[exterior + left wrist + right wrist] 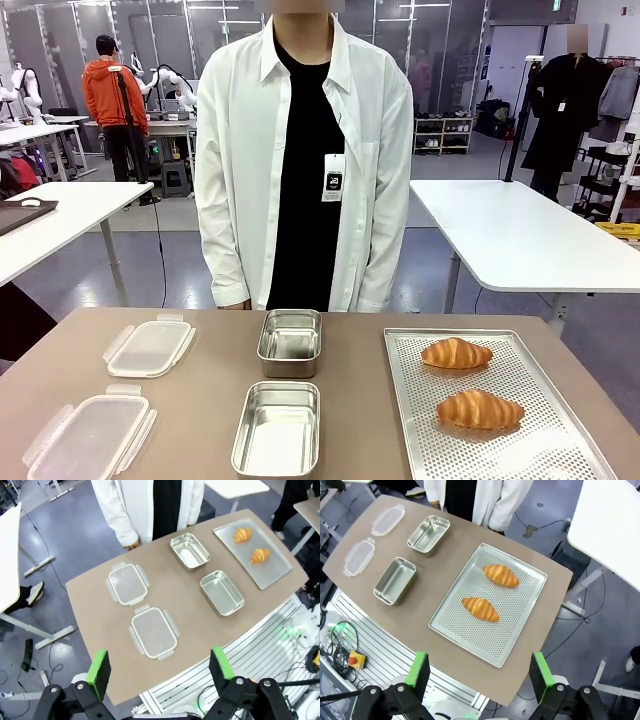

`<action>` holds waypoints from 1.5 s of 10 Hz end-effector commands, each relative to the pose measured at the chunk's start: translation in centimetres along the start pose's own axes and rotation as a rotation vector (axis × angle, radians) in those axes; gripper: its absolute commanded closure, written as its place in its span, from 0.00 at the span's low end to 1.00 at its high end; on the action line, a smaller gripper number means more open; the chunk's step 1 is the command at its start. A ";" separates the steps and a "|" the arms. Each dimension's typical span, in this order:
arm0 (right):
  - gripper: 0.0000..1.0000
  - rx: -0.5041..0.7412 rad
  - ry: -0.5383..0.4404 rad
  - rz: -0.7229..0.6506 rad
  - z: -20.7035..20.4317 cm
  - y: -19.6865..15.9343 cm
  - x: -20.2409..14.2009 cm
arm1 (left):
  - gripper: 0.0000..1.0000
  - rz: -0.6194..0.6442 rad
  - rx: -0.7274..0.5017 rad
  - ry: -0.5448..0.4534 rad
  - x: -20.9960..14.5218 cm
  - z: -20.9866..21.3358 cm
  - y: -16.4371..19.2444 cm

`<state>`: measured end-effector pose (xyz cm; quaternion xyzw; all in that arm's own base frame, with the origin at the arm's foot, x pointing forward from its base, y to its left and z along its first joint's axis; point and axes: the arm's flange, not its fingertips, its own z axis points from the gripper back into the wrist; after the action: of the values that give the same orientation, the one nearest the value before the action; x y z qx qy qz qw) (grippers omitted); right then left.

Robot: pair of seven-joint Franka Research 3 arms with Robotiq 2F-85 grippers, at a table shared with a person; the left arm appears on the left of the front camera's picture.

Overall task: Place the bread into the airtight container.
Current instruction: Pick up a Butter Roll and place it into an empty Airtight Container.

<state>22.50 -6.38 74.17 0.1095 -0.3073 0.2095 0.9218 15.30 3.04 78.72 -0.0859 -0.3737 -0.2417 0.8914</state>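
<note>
Nearest the front camera, at the near edge of the brown counter (pixel 200 400), sits the near steel container (pixel 277 428), open-topped and empty. The near lid (pixel 88 435) lies flat well to its left. In a second row, the far steel container (pixel 290 342) stands just beyond the near one, also empty. The far lid (pixel 150 347) lies to its left, apart from it. Both lids are clear plastic with their latch flaps folded outward, and neither touches a container.

On the right side of the counter lies a perforated metal tray (pixel 560 440), its long side running near to far. The bread is on it. The near croissant (pixel 480 409) sits around the tray's middle and the far croissant (pixel 456 353) close to its far end. The two are apart from each other and well clear of both containers.

A person (pixel 305 150) in a white shirt over a black top stands at the far side of the counter, behind the far steel container, arms hanging down.

The left end effector (pixel 160 666) hangs high over the counter's near left edge, looking down on the lids. Its green-padded fingers are wide apart with nothing between them. The right end effector (pixel 480 669) hangs high over the near right edge, above the tray, and is equally spread and empty.
</note>
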 end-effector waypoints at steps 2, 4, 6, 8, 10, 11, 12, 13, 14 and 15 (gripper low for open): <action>0.00 0.000 0.000 0.000 0.0 0.0 0.0 | 0.00 0.000 0.000 0.000 0.0 0.0 0.0; 0.00 0.000 0.000 0.000 0.0 0.0 0.0 | 0.00 0.000 0.000 0.000 0.0 0.0 0.0; 0.00 0.000 0.000 0.000 0.0 0.0 0.0 | 0.00 0.000 0.000 0.000 0.0 0.0 0.0; 0.00 0.000 0.000 0.000 0.0 0.0 0.0 | 0.00 0.000 0.000 0.000 0.0 0.0 0.0; 0.00 0.000 0.000 0.000 0.0 0.0 0.0 | 0.00 0.000 0.000 0.000 0.0 0.0 0.0; 0.00 0.000 0.000 0.000 0.0 0.0 0.0 | 0.00 0.000 0.000 0.000 0.0 0.0 0.0; 0.00 0.000 0.000 0.000 0.0 0.0 0.0 | 0.00 0.000 0.000 0.000 0.0 0.0 0.0; 0.00 0.000 0.000 0.000 0.0 0.0 0.0 | 0.00 0.000 0.000 0.000 0.0 0.0 0.0; 0.00 0.000 0.000 0.000 0.0 0.0 0.0 | 0.00 0.000 0.000 0.000 0.0 0.0 0.0; 0.00 -0.001 0.008 -0.007 0.0 0.0 -0.2 | 0.00 0.000 0.000 0.000 0.0 0.0 0.0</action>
<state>22.37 -6.46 74.07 0.1094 -0.3032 0.2061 0.9239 15.44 3.09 78.71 -0.0886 -0.3735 -0.2370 0.8925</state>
